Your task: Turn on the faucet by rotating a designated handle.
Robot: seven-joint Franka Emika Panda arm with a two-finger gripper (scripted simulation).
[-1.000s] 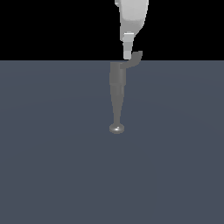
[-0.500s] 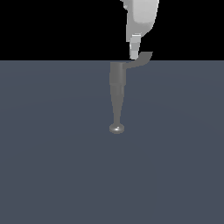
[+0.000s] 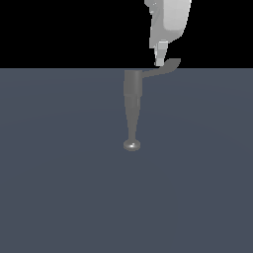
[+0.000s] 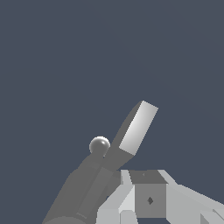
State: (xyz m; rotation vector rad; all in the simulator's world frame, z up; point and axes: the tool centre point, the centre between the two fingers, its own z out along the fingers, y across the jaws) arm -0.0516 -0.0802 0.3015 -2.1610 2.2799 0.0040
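Grey metal made up the faucet (image 3: 132, 94), which stood on the dark floor (image 3: 59, 197) with its long spout (image 3: 131, 123) running toward the exterior camera and ending in a shiny rounded tip (image 3: 131, 145). Its handle (image 3: 164, 68) curved off the body toward the exterior view's right, the flat paddle end lifted slightly. Our gripper (image 3: 159, 62) hung just above that lever, partway along it, fingertips right at its upper edge. We could not tell whether the fingers were parted or closed, nor whether they actually touched the metal: the exterior view showed only one narrow finger, and the wrist view showed the paddle (image 4: 136, 129) jutting out past the gripper's body (image 4: 148, 199).

We judged this to be the turning step, with turning already underway. The next move called for a further sideways push against the lever, sweeping it around the faucet's body while keeping the fingertips low enough not to slip over the thin paddle
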